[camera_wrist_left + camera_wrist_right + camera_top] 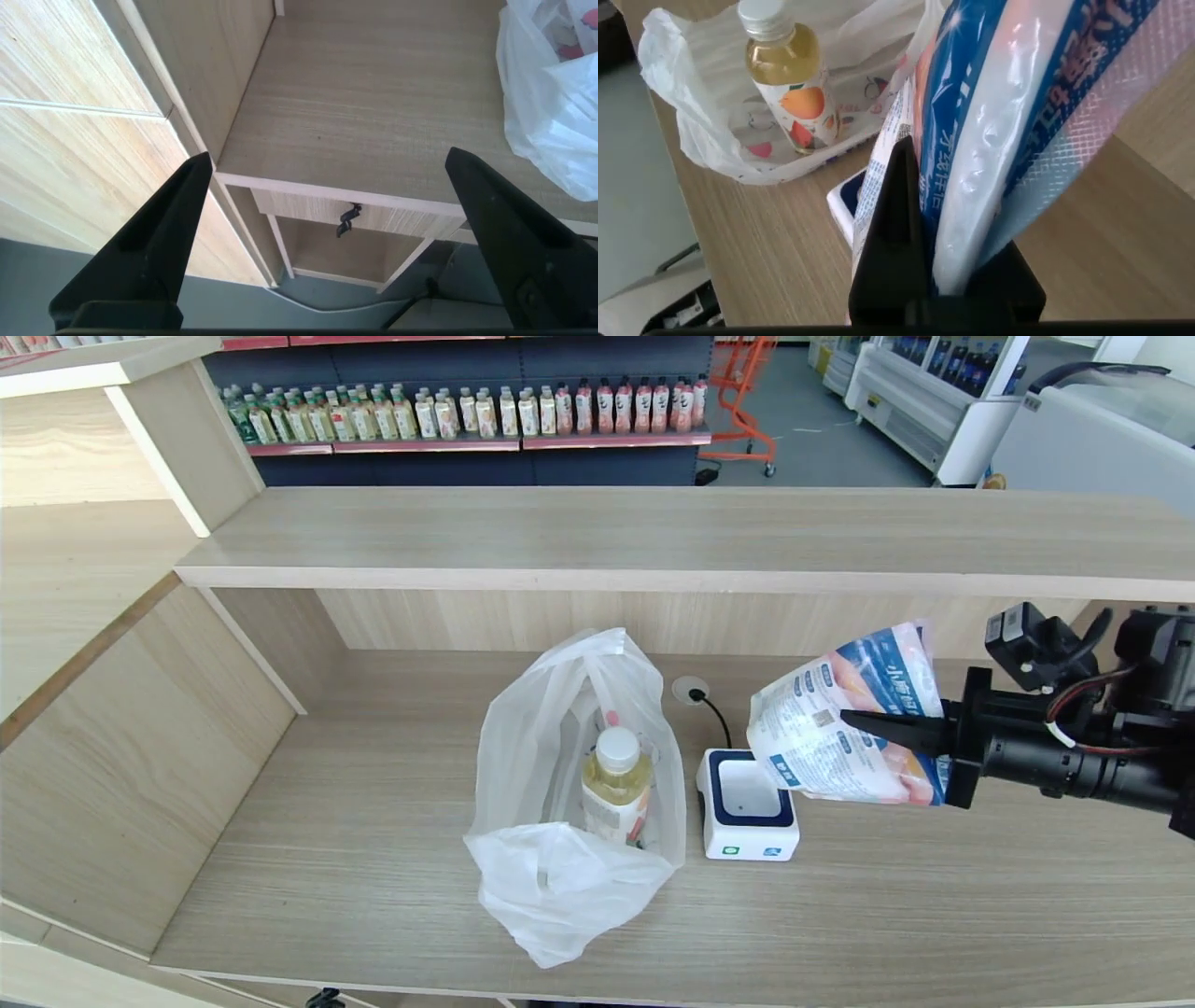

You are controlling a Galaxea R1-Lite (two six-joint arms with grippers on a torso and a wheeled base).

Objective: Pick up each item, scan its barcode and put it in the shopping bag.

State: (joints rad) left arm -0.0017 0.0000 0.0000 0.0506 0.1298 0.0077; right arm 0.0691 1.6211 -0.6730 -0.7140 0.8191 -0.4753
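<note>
My right gripper (892, 733) is shut on a blue, white and pink food pouch (845, 723), held in the air just above and to the right of the white barcode scanner (747, 805). In the right wrist view the pouch (1018, 121) stands clamped between the fingers (896, 215), with the scanner's corner (842, 191) under it. The white plastic shopping bag (560, 803) stands open left of the scanner with a yellow drink bottle (616, 784) inside; the bottle (789, 84) is upright. My left gripper (327, 233) is open, off the counter's front left edge, above the floor.
The scanner's black cable (717, 714) runs back to a grommet (690, 691) in the wooden counter (373, 859). A raised ledge (653, 537) borders the back and a side panel (140, 756) the left. The bag's edge (551, 103) lies near the left gripper.
</note>
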